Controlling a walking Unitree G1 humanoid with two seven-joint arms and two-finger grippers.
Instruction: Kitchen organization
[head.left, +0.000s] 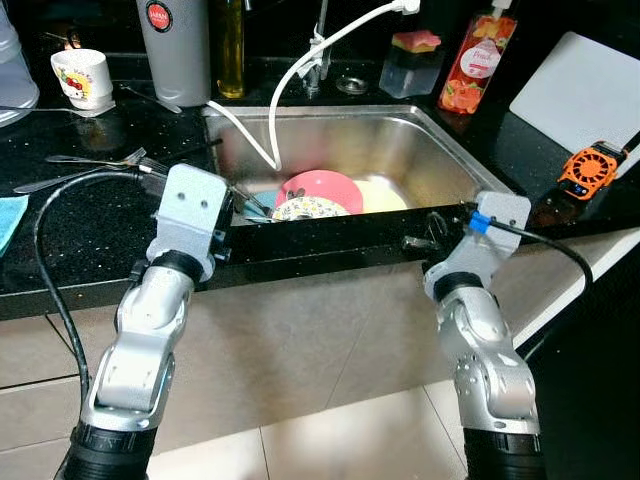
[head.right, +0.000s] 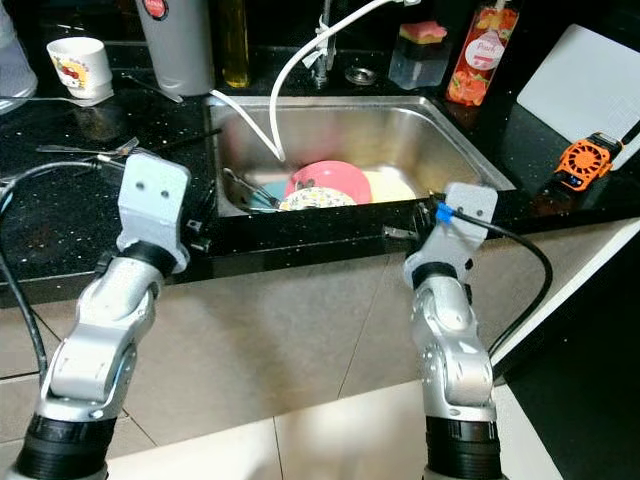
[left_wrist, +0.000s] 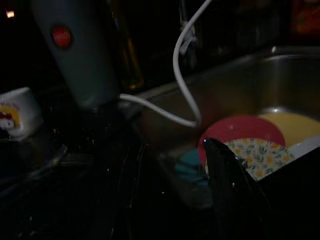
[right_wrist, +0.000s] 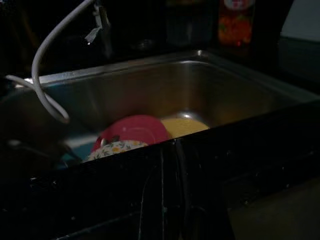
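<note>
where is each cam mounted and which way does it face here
Head eyes: look down at the sink; both silver arms show.
Left wrist: along the open left gripper toward the pink plate.
Right wrist: along the shut right gripper over the counter edge.
Shared: pink plate, white hose.

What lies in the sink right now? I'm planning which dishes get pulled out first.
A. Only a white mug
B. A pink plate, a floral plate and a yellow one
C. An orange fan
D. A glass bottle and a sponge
B: the sink holds a pink plate, a floral plate and a yellow plate together at its bottom.
</note>
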